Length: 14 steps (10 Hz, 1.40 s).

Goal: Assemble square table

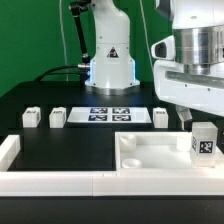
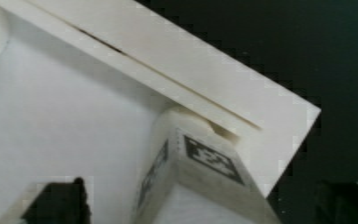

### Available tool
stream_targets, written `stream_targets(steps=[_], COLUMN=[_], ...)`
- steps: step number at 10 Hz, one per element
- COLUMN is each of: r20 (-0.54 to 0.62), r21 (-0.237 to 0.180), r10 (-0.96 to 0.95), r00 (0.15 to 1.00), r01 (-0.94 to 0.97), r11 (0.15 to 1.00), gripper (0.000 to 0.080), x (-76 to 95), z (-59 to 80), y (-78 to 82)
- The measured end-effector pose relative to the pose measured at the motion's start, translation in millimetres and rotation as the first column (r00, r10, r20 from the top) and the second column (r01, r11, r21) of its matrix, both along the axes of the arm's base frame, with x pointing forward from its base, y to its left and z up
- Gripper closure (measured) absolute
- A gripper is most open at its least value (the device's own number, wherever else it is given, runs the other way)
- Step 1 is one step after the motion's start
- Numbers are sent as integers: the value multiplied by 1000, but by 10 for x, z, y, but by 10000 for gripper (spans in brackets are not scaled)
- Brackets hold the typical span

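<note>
The white square panel (image 1: 150,150) lies at the front on the exterior view's right, with a raised rim and round corner sockets. It fills much of the wrist view (image 2: 69,110). One white leg (image 1: 204,142) with a tag stands upright on the panel's corner at the exterior view's right. My gripper (image 1: 200,115) hangs just above that leg. In the wrist view the leg (image 2: 202,165) sits between my gripper's (image 2: 194,205) dark fingers (image 2: 51,200), with a gap on both sides. The gripper is open. Three more legs (image 1: 32,117) (image 1: 58,117) (image 1: 161,117) stand on the black table.
The marker board (image 1: 110,113) lies flat in front of the robot base (image 1: 110,65). Long low white border rails (image 1: 55,182) run along the front edge, with a raised end (image 1: 10,150) at the exterior view's left.
</note>
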State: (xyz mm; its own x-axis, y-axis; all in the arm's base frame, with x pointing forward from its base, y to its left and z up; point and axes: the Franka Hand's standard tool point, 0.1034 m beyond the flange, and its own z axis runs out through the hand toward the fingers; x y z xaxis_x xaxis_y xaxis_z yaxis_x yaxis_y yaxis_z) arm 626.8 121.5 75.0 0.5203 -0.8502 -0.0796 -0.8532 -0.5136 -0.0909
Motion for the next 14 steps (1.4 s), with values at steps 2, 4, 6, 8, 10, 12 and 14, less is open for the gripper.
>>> stream_targets(steps=[2,4,6,8,10,12,14], r20=[18,38,45,45,43,38,19], r21=[-8,-82,-106,-102,-94,-81,-50], r10=[168,561,703,681,614,464,109], r00=[986,827,710,731,788,885,994], r01=[-168,-557,-696,-674,-608,-460,-108], r11=[986,827,710,731,788,884,993], gripper=[153,150,150,241,437,508,508], x=[-2,43,33,32,28,26,8], z=[-7,-29,-45,-46,-50,-51,-64], y=[-6,-27,26,22,15,3,11])
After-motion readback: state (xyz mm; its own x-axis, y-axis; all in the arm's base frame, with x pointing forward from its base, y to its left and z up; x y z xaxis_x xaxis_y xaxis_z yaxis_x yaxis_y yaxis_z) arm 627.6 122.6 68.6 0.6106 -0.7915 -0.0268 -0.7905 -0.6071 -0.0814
